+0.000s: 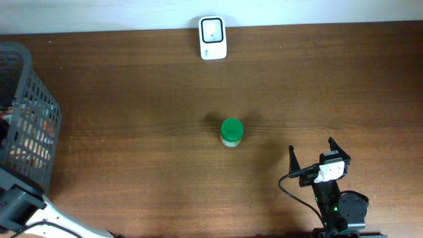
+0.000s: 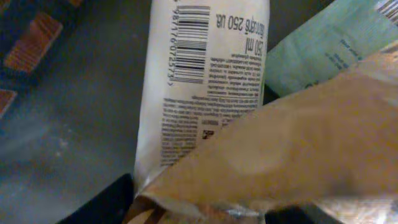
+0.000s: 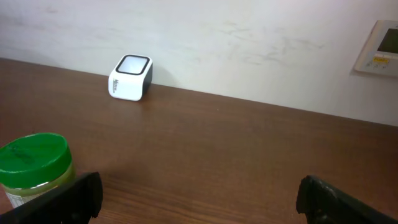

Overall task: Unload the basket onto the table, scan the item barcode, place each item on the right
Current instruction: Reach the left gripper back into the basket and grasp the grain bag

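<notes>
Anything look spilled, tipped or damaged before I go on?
Nothing stands out. The green-lidded jar stands upright mid-table, the scanner sits by the wall, and the white pack and brown pouch in the basket overlap, no tear or spill showing.

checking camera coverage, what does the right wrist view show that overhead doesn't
Only the right wrist view shows the panel mounted at the right of the wall behind the table. Only overhead shows the grey basket at the table's left end, with items inside it. Both share the white scanner at the far edge, the green-lidded jar, the wooden table and the right gripper, its jaws wide open and empty.
</notes>
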Controlling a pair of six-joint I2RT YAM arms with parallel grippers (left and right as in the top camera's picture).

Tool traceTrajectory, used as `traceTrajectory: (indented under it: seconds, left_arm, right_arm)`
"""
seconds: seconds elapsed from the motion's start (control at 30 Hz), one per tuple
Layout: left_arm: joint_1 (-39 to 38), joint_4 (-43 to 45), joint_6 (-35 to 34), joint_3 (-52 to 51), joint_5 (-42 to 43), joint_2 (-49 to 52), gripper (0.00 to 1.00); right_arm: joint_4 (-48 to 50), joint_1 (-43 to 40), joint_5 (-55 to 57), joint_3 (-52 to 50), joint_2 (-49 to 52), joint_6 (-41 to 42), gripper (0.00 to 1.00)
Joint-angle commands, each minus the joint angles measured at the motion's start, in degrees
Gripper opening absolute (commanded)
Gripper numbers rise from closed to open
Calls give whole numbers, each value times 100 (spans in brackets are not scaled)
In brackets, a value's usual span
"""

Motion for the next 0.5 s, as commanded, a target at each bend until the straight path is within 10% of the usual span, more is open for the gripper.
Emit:
traceTrajectory:
  seconds: [0.0, 0.23, 0.47]
  left_arm:
    - [-144, -210, 2, -214, 151, 555, 49]
    - [-146, -715, -472, 732, 275, 455, 1]
    - [-146, -1132, -1051, 1971, 730, -522, 0]
  right_arm:
    - [-31, 52, 50, -31, -37, 2, 98]
    - [-33, 52, 50, -31, -37, 2, 98]
    - [-33, 52, 50, -31, -37, 4, 98]
